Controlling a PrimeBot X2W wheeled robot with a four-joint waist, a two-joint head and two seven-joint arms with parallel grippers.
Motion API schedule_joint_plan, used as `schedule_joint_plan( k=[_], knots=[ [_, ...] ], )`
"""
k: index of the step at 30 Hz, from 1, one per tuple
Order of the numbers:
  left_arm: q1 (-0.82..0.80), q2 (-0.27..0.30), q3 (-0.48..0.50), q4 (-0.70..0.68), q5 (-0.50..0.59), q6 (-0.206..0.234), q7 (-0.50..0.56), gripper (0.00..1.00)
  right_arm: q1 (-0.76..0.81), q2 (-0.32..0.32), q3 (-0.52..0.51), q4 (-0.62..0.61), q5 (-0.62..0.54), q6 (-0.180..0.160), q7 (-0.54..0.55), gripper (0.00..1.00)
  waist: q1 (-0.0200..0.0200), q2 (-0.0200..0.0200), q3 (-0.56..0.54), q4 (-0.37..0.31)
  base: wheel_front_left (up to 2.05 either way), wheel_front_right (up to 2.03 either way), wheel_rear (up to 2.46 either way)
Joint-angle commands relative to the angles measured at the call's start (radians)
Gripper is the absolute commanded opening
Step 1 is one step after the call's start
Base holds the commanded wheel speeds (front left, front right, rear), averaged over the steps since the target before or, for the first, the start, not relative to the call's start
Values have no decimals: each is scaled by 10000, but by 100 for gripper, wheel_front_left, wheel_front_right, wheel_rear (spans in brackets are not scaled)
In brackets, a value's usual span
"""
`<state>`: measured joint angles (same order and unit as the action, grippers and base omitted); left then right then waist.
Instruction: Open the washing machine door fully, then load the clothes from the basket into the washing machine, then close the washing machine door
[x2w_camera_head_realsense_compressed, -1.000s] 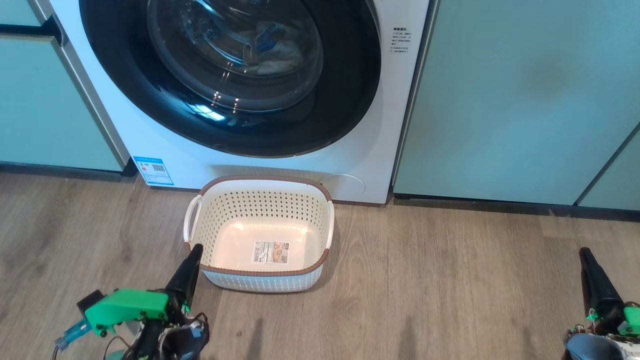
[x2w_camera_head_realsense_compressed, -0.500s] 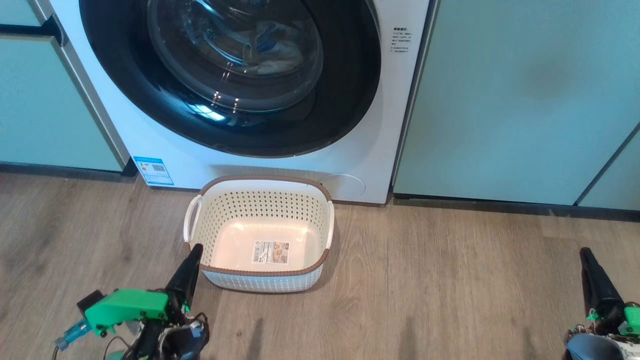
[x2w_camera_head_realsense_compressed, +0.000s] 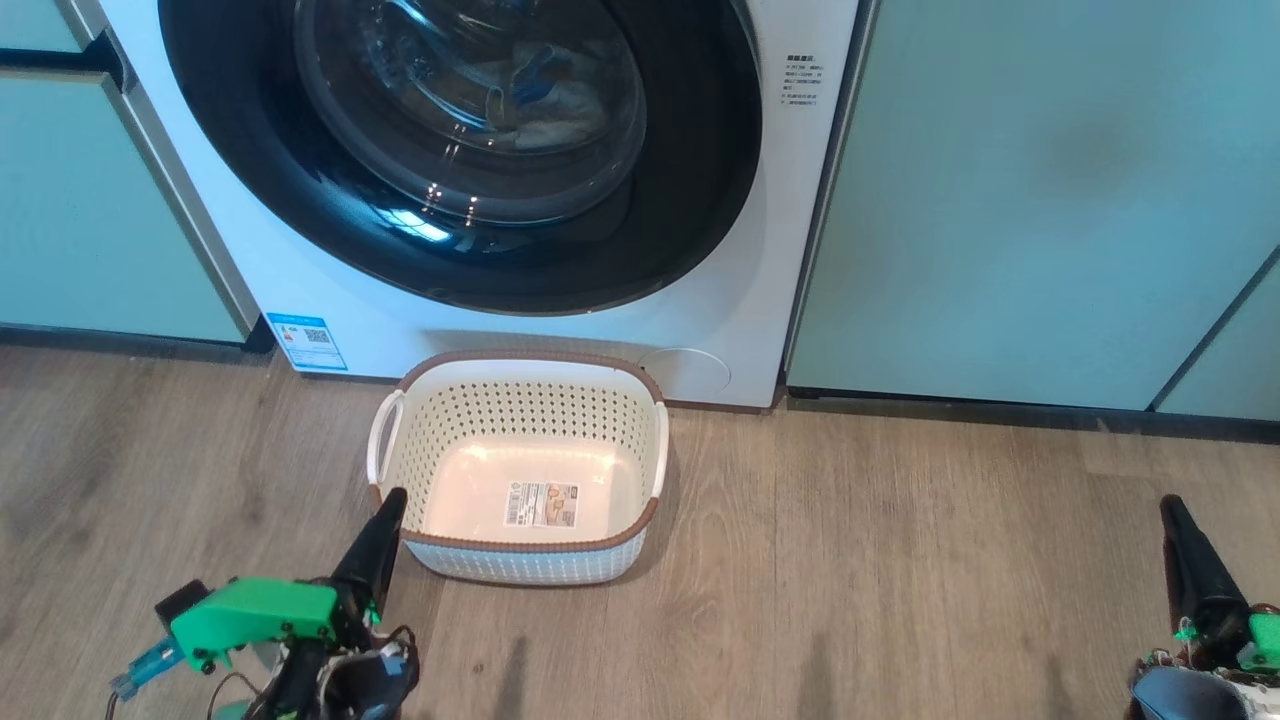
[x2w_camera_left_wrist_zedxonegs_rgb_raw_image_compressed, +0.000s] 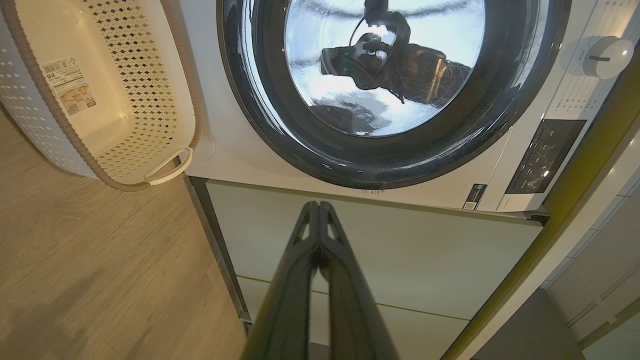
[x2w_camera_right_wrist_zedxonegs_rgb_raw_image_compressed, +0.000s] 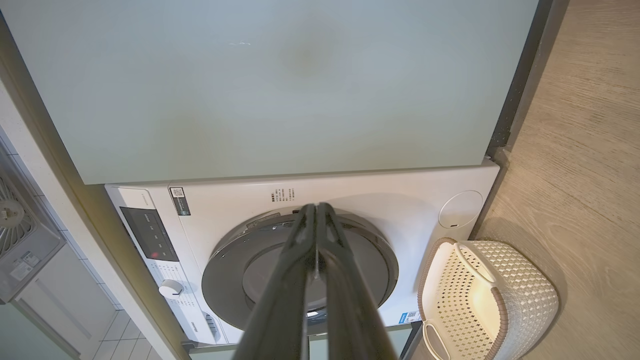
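Observation:
The washing machine (x2w_camera_head_realsense_compressed: 770, 280) fills the top of the head view, and the washing machine door (x2w_camera_head_realsense_compressed: 700, 170), with its glossy black rim and glass bowl, lies flush against the front. Behind the glass I see the clothes (x2w_camera_head_realsense_compressed: 560, 100), pale with a bit of blue. On the floor in front stands the basket (x2w_camera_head_realsense_compressed: 530, 408), cream with a brown rim, holding nothing but the label on its base. My left gripper (x2w_camera_head_realsense_compressed: 392, 497) is shut beside the basket's near left corner. My right gripper (x2w_camera_head_realsense_compressed: 1168, 505) is shut far to the right, over bare floor. Both wrist views show the door (x2w_camera_left_wrist_zedxonegs_rgb_raw_image_compressed: 280, 125) (x2w_camera_right_wrist_zedxonegs_rgb_raw_image_compressed: 225, 270) and shut fingers.
Pale green cabinet panels (x2w_camera_head_realsense_compressed: 1000, 200) flank the machine on both sides. A blue energy sticker (x2w_camera_head_realsense_compressed: 305, 342) and a round service flap (x2w_camera_head_realsense_compressed: 690, 372) sit low on its front. The control panel (x2w_camera_left_wrist_zedxonegs_rgb_raw_image_compressed: 545, 155) and knob (x2w_camera_left_wrist_zedxonegs_rgb_raw_image_compressed: 603, 50) are at the machine's top. Wood floor (x2w_camera_head_realsense_compressed: 900, 560) spreads around the basket.

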<state>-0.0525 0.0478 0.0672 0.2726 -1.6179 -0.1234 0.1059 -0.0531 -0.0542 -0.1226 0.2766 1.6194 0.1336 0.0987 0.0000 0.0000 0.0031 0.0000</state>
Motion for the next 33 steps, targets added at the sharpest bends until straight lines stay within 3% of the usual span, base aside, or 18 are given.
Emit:
schedule_joint_plan(
  k=[1,33],
  knots=[
    [-551,63,421,-275,56,-73,36,0,-540,-26,172,-323,-39,-29,78,0,0,0,0,0,0,0,0],
    [-553,48,442,-275,74,-73,54,0,-544,-1,137,-321,-69,-29,107,0,0,0,0,0,0,0,0]
  ],
)
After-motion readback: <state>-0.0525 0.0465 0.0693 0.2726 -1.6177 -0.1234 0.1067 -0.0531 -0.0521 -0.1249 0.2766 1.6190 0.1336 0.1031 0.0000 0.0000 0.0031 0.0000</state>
